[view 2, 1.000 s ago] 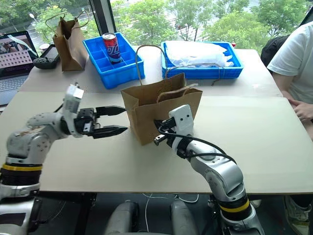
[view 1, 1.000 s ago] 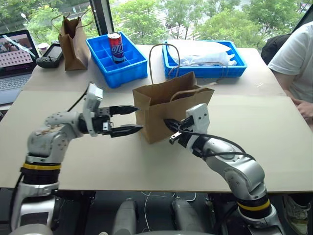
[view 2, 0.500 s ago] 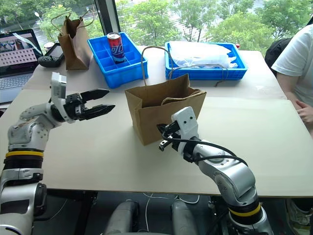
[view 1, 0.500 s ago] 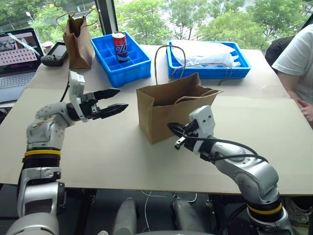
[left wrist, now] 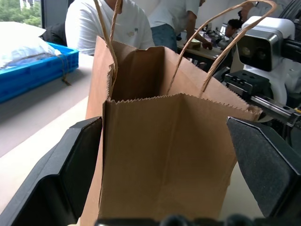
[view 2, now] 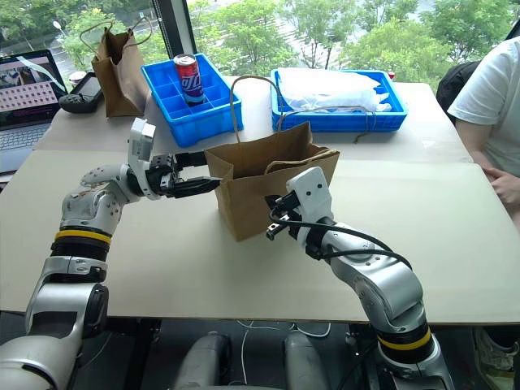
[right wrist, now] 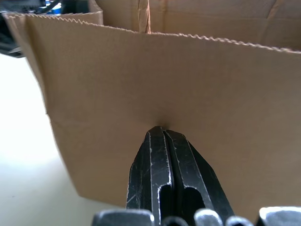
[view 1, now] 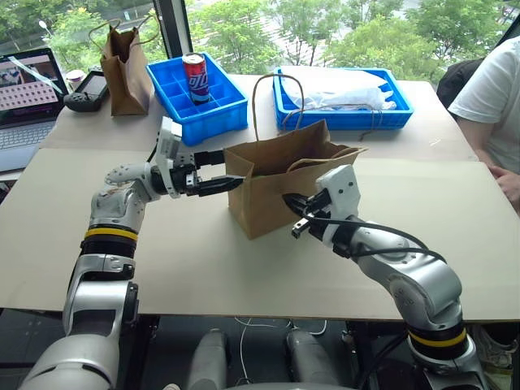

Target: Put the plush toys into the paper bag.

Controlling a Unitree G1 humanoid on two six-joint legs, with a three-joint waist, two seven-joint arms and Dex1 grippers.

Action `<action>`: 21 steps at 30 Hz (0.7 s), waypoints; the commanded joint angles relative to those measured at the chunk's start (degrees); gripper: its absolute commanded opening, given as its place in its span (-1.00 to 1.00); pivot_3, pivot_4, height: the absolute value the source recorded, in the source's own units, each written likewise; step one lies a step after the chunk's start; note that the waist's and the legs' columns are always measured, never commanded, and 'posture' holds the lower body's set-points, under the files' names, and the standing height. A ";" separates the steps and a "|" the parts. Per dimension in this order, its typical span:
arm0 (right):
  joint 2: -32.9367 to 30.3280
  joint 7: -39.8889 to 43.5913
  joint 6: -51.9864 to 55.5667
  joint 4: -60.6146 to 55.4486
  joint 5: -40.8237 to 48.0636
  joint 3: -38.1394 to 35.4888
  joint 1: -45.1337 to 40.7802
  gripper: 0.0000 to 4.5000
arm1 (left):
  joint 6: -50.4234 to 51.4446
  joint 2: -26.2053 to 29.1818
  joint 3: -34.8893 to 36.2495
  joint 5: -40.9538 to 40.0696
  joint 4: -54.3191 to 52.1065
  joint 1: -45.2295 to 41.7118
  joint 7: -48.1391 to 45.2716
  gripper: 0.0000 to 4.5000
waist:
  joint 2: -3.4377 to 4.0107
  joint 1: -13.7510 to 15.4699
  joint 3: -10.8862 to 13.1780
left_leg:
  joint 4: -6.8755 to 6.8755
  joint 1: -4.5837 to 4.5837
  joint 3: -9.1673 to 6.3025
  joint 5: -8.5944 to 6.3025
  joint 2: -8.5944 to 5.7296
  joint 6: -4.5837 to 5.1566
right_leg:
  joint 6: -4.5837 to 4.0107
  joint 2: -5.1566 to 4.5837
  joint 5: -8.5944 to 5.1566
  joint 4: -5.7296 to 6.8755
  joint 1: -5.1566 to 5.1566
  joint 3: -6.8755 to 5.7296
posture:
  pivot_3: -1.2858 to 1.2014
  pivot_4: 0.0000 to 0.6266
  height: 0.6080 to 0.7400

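Observation:
The paper bag [view 1: 272,195] stands upright and open-mouthed in the middle of the table, its cord handles [view 1: 264,89] looping above it. My left gripper [view 1: 228,169] is open and level at the bag's left end. Its two fingers [left wrist: 70,165] straddle that narrow end wall, one on each side. My right gripper [view 1: 287,198] is shut, and its fingertips [right wrist: 158,134] press a small dimple into the bag's front wall. The plush toys are out of view.
At the back stand a narrower, darker brown bag [view 1: 122,61], a blue compartment tray [view 1: 213,110] with a red can [view 1: 193,77], and a blue tray [view 1: 341,114] holding white plastic. A laptop [view 1: 24,89] and a black device [view 1: 84,91] lie far left. A person [view 1: 491,97] sits at the right.
My open left gripper has swung in to the right and now straddles the bag's end. The right gripper stays shut against the front wall.

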 commanded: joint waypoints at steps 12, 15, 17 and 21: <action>4.43 3.00 -3.90 2.97 -4.90 2.42 -3.09 -0.98 | 3.90 -0.61 -1.01 -0.78 -7.11 1.41 -2.22 1.00 | 0.00 0.10 0.00 | 0.01 -0.01 -0.01 0.00 0.00 0.00 | 0.00 -0.01 0.00 0.00 0.01 -0.01 | 0.03 -0.52 0.43; 5.04 3.59 -3.86 3.43 -5.38 2.73 -3.79 -0.98 | 5.03 -1.38 -1.07 -1.34 -10.40 2.87 -0.90 1.00 | 0.00 0.10 0.00 | 0.00 -0.01 -0.02 0.00 0.00 0.00 | 0.00 -0.01 0.00 0.02 0.00 -0.01 | 0.03 -0.52 0.43; 5.47 3.87 -3.83 3.68 -5.68 2.85 -4.22 -0.98 | 6.30 -2.14 -0.92 -1.93 -13.13 3.85 0.54 1.00 | 0.00 0.04 0.00 | 0.01 -0.01 -0.02 0.00 0.00 0.00 | 0.00 -0.01 0.00 0.02 0.00 -0.01 | 0.03 -0.52 0.43; 6.39 4.38 -3.74 4.03 -6.31 2.95 -4.90 -0.98 | 7.23 -3.09 -1.21 -2.11 -17.63 6.82 2.64 1.00 | 0.00 0.04 0.00 | 0.01 0.00 -0.03 0.00 0.00 0.00 | 0.00 -0.01 0.00 0.03 0.01 -0.01 | 0.03 -0.52 0.43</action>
